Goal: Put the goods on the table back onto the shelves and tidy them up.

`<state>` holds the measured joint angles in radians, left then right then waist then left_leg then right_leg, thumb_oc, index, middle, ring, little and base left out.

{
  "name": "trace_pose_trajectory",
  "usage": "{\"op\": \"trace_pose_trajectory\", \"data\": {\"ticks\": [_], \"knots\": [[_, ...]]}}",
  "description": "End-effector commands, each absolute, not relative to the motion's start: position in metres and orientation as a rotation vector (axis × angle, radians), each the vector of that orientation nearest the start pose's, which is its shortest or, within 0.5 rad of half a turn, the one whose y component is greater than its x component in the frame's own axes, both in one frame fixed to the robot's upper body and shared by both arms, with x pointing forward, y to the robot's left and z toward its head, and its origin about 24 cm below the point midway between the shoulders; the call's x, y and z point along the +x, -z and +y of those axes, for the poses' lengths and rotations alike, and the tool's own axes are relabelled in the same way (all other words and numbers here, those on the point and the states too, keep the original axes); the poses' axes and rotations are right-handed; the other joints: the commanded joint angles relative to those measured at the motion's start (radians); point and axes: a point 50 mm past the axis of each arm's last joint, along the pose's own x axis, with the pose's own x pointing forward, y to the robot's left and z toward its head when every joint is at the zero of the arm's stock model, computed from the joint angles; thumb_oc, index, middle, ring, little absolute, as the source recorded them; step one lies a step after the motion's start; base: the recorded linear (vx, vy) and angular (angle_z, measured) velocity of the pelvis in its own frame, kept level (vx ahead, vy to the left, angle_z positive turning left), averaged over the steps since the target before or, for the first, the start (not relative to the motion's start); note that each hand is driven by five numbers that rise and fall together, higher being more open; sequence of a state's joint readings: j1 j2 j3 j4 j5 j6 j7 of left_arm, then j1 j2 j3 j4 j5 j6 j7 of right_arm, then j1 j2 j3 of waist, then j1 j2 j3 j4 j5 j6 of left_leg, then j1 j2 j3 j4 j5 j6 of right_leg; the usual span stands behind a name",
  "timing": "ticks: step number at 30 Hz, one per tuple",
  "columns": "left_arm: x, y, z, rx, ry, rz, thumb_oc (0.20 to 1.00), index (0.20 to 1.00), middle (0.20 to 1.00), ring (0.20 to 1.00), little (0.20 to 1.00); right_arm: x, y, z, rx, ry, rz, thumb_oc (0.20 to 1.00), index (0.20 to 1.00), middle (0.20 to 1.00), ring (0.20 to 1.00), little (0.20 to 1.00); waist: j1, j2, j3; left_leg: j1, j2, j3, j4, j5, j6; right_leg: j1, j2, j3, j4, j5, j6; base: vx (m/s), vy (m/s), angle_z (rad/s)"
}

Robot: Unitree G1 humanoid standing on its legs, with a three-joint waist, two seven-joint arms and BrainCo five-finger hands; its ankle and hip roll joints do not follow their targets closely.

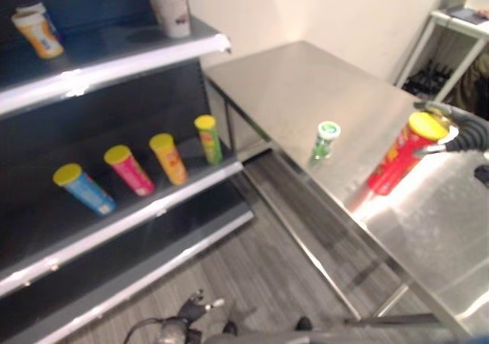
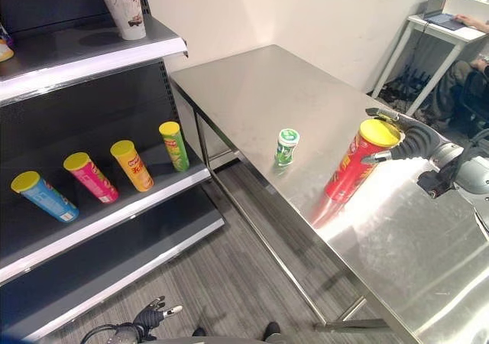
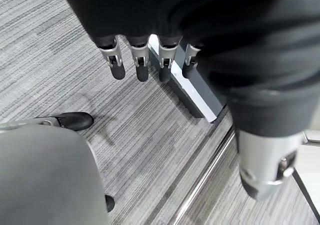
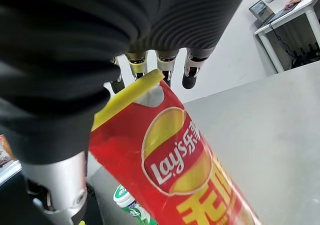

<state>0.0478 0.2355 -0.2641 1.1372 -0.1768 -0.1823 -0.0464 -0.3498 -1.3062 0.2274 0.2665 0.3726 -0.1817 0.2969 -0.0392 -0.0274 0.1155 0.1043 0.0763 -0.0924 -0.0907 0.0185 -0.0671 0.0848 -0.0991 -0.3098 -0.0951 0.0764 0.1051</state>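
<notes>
Most of the steel table (image 2: 252, 84) is bare, so there's plenty of room to move across it. The things standing on it are the red can (image 2: 353, 163) under the right hand (image 2: 416, 141) and a small green bottle (image 2: 286, 146) near the front edge, well apart from each other.

On the middle shelf (image 2: 114, 206), four upright cans stand spaced in a row, leaving open board near the blue can (image 2: 44, 196). The top shelf (image 2: 92, 53) looks mostly free beside the cup (image 2: 124, 6), though its far end is cut off. The left hand (image 3: 145, 60) hangs well above the floor.
</notes>
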Motion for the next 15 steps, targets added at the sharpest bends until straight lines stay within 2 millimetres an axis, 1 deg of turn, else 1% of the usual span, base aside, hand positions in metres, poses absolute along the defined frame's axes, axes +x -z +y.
{"op": "trace_pose_trajectory", "data": {"ticks": [1, 5, 10, 11, 12, 13, 14, 15], "knots": [[0.109, 0.152, 0.216, 0.180, 0.063, 0.985, 1.000, 1.000, 1.000, 1.000, 1.000, 0.289, -0.223, -0.321, -1.045, -0.257, -0.048, 0.200, 0.200, 0.200, 0.200, 0.200, 0.031, -0.084, -0.024, 0.005, 0.022, 0.037, 0.003, -0.073, -0.053, 0.043, -0.080, 0.063, 0.018, -0.071, 0.090, 0.00, 0.006, -0.08], [0.109, 0.151, 0.220, 0.181, 0.045, 0.983, 1.000, 1.000, 1.000, 1.000, 1.000, 0.294, -0.220, -0.316, -1.059, -0.263, -0.057, 0.200, 0.200, 0.200, 0.200, 0.200, 0.031, -0.084, -0.022, 0.006, 0.021, 0.043, 0.003, -0.074, -0.051, 0.039, -0.080, 0.070, 0.015, -0.069, 0.091, -0.01, 0.009, -0.10], [0.109, 0.151, 0.224, 0.178, 0.019, 0.985, 1.000, 1.000, 1.000, 1.000, 1.000, 0.295, -0.227, -0.316, -1.063, -0.228, -0.096, 0.200, 0.200, 0.200, 0.200, 0.200, 0.030, -0.085, -0.020, 0.005, 0.019, 0.043, 0.003, -0.074, -0.051, 0.038, -0.081, 0.069, 0.015, -0.068, 0.091, 0.00, 0.001, -0.01], [0.109, 0.151, 0.224, 0.177, 0.013, 0.986, 1.000, 1.000, 1.000, 1.000, 1.000, 0.295, -0.234, -0.316, -1.048, -0.205, -0.133, 0.200, 0.200, 0.200, 0.200, 0.200, 0.029, -0.084, -0.021, 0.004, 0.019, 0.043, 0.003, -0.074, -0.050, 0.038, -0.080, 0.070, 0.015, -0.069, 0.091, 0.00, 0.000, 0.00], [0.109, 0.151, 0.226, 0.175, -0.003, 0.984, 1.000, 1.000, 1.000, 1.000, 1.000, 0.292, -0.252, -0.319, -1.007, -0.132, -0.226, 0.200, 0.200, 0.200, 0.200, 0.200, 0.027, -0.082, -0.021, 0.004, 0.019, 0.044, 0.003, -0.075, -0.051, 0.038, -0.080, 0.069, 0.016, -0.071, 0.091, -0.01, -0.037, 0.00], [0.109, 0.150, 0.227, 0.177, -0.008, 0.983, 1.000, 1.000, 1.000, 1.000, 1.000, 0.289, -0.259, -0.319, -0.980, -0.103, -0.274, 0.200, 0.200, 0.200, 0.200, 0.200, 0.028, -0.082, -0.021, 0.004, 0.019, 0.043, 0.003, -0.075, -0.052, 0.039, -0.078, 0.068, 0.016, -0.073, 0.091, -0.01, -0.032, 0.01], [0.109, 0.150, 0.227, 0.177, -0.008, 0.983, 1.000, 1.000, 1.000, 1.000, 1.000, 0.289, -0.259, -0.319, -0.980, -0.102, -0.274, 0.200, 0.200, 0.200, 0.200, 0.200, 0.029, -0.082, -0.021, 0.005, 0.019, 0.043, 0.003, -0.075, -0.052, 0.040, -0.078, 0.068, 0.016, -0.073, 0.091, 0.00, -0.032, 0.01], [0.110, 0.150, 0.228, 0.174, -0.016, 0.975, 1.000, 1.000, 1.000, 1.000, 1.000, 0.284, -0.277, -0.318, -0.941, -0.061, -0.368, 0.200, 0.200, 0.200, 0.200, 0.200, 0.027, -0.079, -0.022, 0.005, 0.019, 0.039, 0.003, -0.075, -0.053, 0.040, -0.076, 0.067, 0.017, -0.075, 0.089, 0.01, -0.057, 0.00]]}}
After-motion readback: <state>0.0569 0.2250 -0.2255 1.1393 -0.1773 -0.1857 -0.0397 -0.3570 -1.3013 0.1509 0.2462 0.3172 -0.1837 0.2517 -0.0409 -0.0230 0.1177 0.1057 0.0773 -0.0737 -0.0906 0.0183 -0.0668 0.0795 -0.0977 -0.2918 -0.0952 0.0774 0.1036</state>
